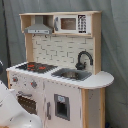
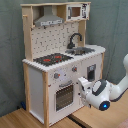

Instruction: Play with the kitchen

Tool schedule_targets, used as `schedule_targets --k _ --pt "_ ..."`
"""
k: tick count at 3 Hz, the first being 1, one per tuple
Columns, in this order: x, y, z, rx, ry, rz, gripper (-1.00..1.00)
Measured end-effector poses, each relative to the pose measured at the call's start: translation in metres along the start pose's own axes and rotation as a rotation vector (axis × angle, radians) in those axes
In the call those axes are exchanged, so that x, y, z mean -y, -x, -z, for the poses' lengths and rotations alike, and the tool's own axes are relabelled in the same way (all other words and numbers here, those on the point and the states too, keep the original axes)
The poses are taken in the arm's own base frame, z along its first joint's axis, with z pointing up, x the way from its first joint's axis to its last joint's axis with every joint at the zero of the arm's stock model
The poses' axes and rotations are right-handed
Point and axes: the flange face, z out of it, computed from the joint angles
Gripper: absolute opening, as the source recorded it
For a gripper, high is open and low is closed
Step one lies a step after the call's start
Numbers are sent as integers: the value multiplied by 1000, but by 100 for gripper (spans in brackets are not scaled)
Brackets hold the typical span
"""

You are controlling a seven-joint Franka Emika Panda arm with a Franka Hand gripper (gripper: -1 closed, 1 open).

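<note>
We see the kitchen (image 2: 52,65) filling the left and centre of the frame, a pale-wood and white toy unit with a grey hood (image 2: 49,20) at the upper left, a tile-patterned back (image 2: 50,40) below it, a black-red hob (image 2: 52,59) on the counter and a black faucet (image 2: 74,39) curving over the sink (image 2: 84,50) to its right. At the lower right our white arm (image 2: 114,90) reaches in from the frame's right edge, its gripper (image 2: 83,88) in front of the front panel just right of the oven door (image 2: 63,95), though we cannot tell how its fingers are set. The whole unit stands on a wooden surface (image 2: 20,119) before a dark grey-green backdrop (image 2: 10,50).
</note>
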Motion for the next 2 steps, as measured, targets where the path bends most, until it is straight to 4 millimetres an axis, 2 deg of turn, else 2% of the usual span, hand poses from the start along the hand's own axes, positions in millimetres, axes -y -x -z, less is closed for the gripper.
schedule_targets --k 2 --pt "-17 -18 17 -64 41 169 100"
